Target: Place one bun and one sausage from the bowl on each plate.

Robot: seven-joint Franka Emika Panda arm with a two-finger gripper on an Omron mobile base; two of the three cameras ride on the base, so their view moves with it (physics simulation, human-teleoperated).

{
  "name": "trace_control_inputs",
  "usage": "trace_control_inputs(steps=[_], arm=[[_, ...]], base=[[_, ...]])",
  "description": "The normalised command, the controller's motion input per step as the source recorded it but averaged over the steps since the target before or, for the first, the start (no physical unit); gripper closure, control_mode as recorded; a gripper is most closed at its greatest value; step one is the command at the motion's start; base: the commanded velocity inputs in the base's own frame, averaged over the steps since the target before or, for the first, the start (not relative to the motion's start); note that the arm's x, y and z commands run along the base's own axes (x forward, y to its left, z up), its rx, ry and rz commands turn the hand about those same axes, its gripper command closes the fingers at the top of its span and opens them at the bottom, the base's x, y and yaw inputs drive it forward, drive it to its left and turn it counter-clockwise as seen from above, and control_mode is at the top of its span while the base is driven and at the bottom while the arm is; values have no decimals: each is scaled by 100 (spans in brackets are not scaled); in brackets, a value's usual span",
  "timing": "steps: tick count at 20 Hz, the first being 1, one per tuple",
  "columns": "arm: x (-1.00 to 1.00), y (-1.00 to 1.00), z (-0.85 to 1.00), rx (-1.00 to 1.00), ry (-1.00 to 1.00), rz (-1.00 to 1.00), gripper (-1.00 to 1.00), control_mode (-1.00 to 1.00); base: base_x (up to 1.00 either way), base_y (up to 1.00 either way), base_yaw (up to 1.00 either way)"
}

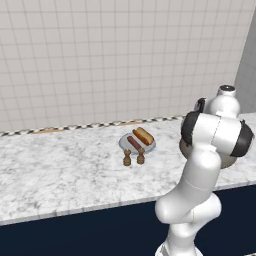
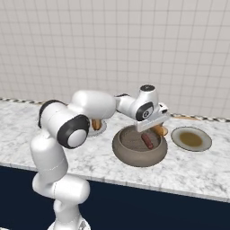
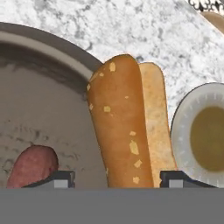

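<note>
Our hand [image 3: 117,177] straddles the bun [image 3: 124,122] at the bowl's [image 2: 134,157] far right rim; we cannot tell whether it grips.

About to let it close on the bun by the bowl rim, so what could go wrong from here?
1. The bun lies across the bowl rim between the tool fingertips; closing might tip it out onto the counter.
2. The sausage sits close beside one fingertip and may get nudged.
3. The tan plate is right next to the bowl, so a wide swing could clip it.
</note>
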Motion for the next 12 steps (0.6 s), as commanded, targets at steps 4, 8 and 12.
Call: trace_control_inputs(steps=[4,8,12], arm=[[-36,5,1,0,-5,-1,100,-100],[-13,12,33,0,-10,0,100,-100],[-1,26,65,0,-10,0,100,-100]], base=[[0,0,0],[0,0,0],[0,0,0]])
